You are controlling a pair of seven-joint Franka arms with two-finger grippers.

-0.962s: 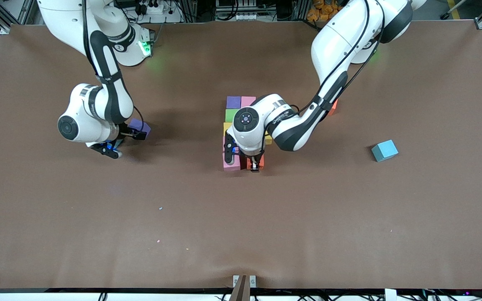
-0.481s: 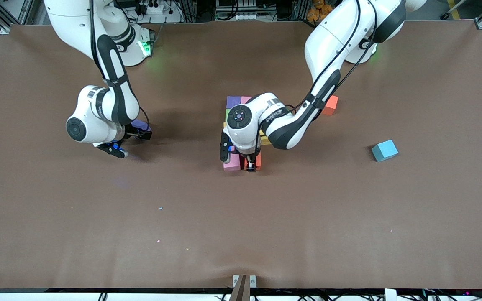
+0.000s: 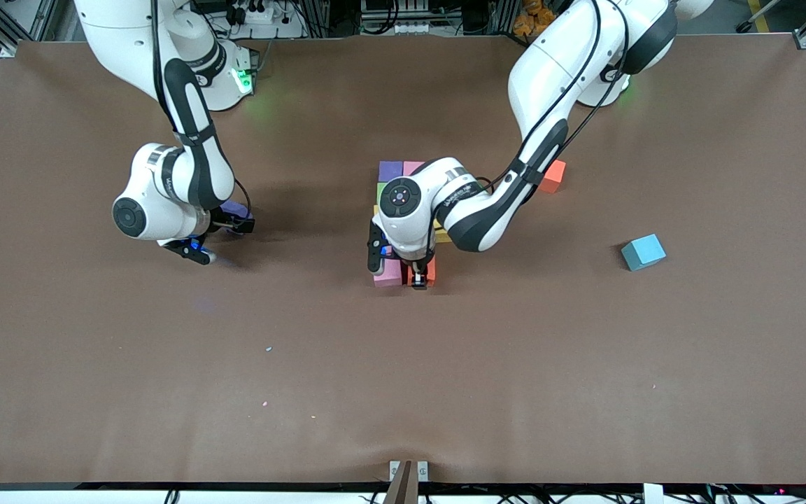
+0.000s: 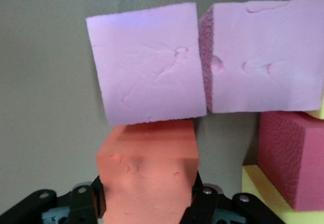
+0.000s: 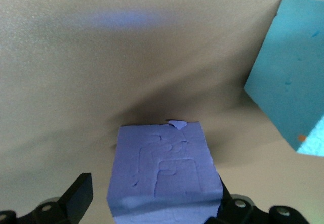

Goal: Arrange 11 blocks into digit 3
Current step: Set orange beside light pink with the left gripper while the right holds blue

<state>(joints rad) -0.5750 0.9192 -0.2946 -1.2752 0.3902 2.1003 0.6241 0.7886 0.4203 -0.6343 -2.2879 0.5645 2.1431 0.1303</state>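
Between left hand [image 4: 147, 204] fingers: red block [image 4: 147, 171].

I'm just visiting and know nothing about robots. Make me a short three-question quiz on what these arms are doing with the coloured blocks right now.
1. True or false: the left gripper is shut on an orange-red block.
2. Which block sits between the open fingers of the right gripper? A) green B) purple block C) yellow
3. Fill in: the block held by the left gripper sits beside a ____ block at the end of the block figure nearest the front camera.

Key: 1 true. 2 B. 3 pink.
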